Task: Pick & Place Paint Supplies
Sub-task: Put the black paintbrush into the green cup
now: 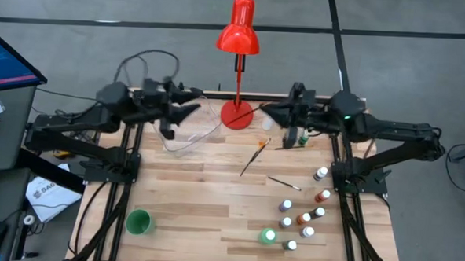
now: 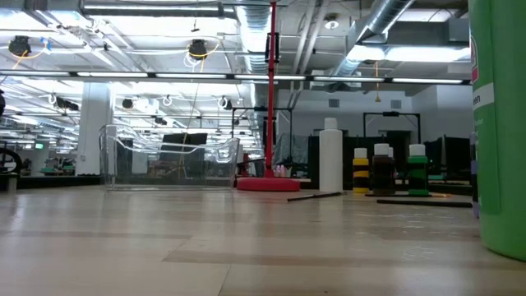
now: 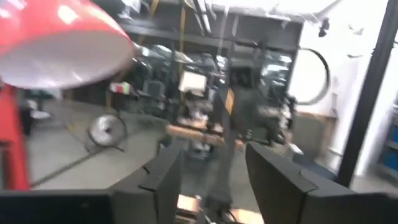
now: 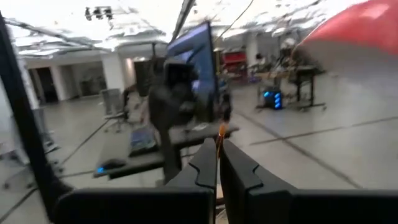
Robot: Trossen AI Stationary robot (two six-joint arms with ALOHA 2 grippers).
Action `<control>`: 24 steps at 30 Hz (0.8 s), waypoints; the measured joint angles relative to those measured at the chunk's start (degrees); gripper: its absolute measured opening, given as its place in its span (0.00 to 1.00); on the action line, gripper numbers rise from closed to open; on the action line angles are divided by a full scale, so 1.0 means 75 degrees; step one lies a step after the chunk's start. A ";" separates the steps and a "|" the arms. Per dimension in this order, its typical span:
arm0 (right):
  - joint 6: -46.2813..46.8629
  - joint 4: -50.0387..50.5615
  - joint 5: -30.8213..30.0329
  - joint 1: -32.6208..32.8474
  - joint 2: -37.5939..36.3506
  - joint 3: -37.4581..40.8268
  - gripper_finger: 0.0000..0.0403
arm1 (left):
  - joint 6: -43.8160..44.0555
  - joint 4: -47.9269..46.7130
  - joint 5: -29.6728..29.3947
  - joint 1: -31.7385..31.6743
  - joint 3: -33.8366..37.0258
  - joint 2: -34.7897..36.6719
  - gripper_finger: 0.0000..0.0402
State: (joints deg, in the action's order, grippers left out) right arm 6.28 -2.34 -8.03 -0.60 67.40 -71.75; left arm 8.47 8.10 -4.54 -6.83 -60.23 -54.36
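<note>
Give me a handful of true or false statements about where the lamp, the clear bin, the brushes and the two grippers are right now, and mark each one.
1. The red desk lamp stands at the table's far edge, between the two arms. True.
2. The left gripper is clamped on a brush. False: its fingers stand apart with nothing between them.
3. The right gripper is shut. True.
4. The clear bin sits on the right half of the table. False: it lies on the left half, below the left gripper.
5. Most small paint bottles are clustered on the table's right side. True.
6. No brush lies on the table. False: a brush lies near the middle.
</note>
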 joint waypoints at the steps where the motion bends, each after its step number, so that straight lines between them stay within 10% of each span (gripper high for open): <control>1: 0.0087 -0.0062 0.0126 0.0052 0.0193 0.0000 0.00 | -0.0098 0.0061 -0.0129 0.0000 -0.0001 0.0130 0.33; 8: 0.0758 -0.1908 0.1649 0.0227 0.2135 0.0003 0.00 | -0.0294 -0.0001 -0.0320 0.0000 -0.0006 0.0890 0.03; 24: 0.0744 -0.3192 0.5077 0.1006 0.6232 -0.2725 0.00 | -0.0259 -0.0033 -0.0830 0.0000 -0.0006 0.1253 0.00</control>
State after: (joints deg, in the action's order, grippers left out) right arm 11.86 -26.29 30.05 6.95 114.14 -92.18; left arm 6.53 7.85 -10.76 -6.83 -60.27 -44.96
